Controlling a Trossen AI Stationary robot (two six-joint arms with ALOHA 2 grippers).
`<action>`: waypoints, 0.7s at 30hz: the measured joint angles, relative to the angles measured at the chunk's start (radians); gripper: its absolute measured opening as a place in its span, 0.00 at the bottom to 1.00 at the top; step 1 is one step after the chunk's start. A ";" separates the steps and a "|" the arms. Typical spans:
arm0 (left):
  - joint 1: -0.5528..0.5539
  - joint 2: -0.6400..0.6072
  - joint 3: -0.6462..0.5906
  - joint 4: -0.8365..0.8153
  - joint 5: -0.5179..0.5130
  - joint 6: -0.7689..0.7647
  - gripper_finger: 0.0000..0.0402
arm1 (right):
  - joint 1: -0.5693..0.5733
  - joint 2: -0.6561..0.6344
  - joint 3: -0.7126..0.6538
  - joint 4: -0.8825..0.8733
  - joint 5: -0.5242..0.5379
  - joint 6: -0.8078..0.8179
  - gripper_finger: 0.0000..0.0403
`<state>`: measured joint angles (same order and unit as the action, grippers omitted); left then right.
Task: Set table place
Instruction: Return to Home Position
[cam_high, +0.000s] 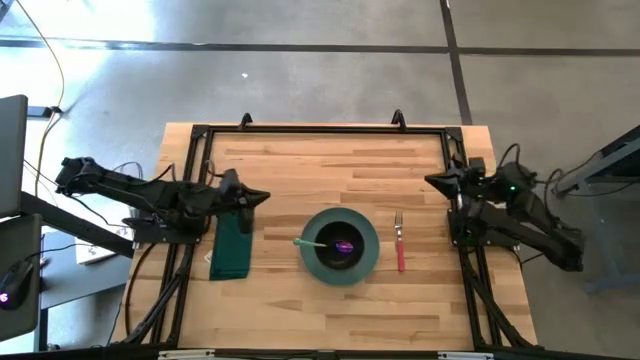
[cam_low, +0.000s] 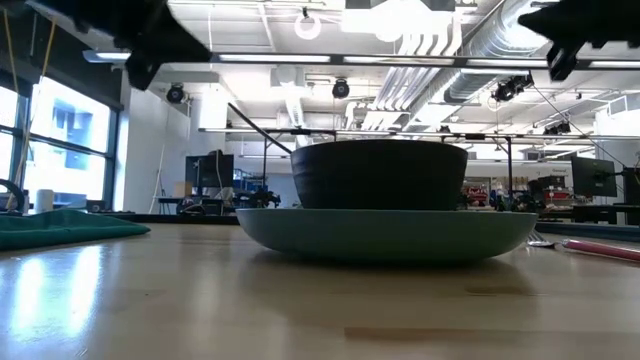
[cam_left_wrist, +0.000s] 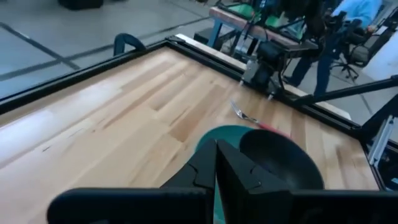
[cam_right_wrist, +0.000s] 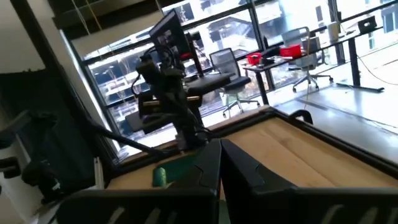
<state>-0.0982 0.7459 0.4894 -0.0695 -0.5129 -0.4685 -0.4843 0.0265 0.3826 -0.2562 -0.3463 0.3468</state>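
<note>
On the light wood table (cam_high: 300, 165) a dark bowl (cam_high: 342, 243) stands on a teal plate (cam_high: 340, 268) near the middle; a light green-handled utensil (cam_high: 310, 242) rests in the bowl, its handle over the rim. A red-handled fork (cam_high: 400, 245) lies flat to the plate's right. A dark green folded napkin (cam_high: 230, 245) lies flat to the plate's left. My left gripper (cam_high: 265, 197) is shut and empty, above the napkin's far end. My right gripper (cam_high: 430, 181) is shut and empty at the table's right rail.
A black rail frame (cam_high: 320, 128) runs around the tabletop, with clamps at the far edge. Bare wood lies between the plate and the far rail. In the low view the bowl (cam_low: 380, 172) and plate (cam_low: 385, 232) fill the middle, the napkin (cam_low: 60, 228) at left.
</note>
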 joint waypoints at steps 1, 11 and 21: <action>0.000 -0.035 -0.025 -0.001 0.000 0.009 0.00 | 0.000 0.000 -0.022 0.029 0.003 0.005 0.00; 0.000 -0.313 -0.214 0.007 0.002 0.148 0.00 | 0.000 -0.001 -0.067 0.071 0.018 -0.067 0.00; 0.000 -0.536 -0.452 0.132 0.002 0.143 0.00 | 0.000 -0.001 -0.067 -0.071 0.056 -0.188 0.00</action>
<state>-0.0982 0.2097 0.0370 0.0629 -0.5105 -0.3251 -0.4839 0.0257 0.3153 -0.3275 -0.2905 0.1588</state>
